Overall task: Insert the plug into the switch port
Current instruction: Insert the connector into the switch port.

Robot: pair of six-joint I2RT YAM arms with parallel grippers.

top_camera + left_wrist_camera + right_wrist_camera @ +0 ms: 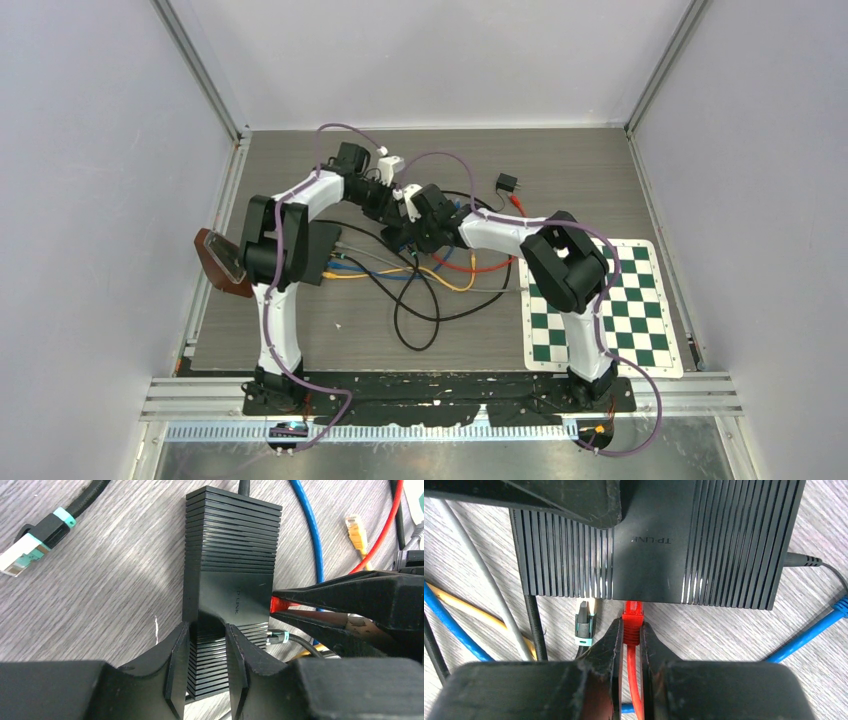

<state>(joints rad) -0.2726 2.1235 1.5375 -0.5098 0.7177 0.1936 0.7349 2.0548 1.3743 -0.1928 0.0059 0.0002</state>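
Right jaws pinched tight on red plug (632,620), its nose meeting the port face of black switch (649,540); depth of entry unclear. Left jaws part-way apart, gripping the ribbed switch between them. Teal-booted plug (584,622) sits just beside the red one. Switch lies flat on grey counter (724,630).

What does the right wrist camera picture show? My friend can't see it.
The right hand pinches a red plug, its tip at the front edge of a black TP-Link switch. A teal-banded plug sits just left of it, beside blue, yellow and grey cables.
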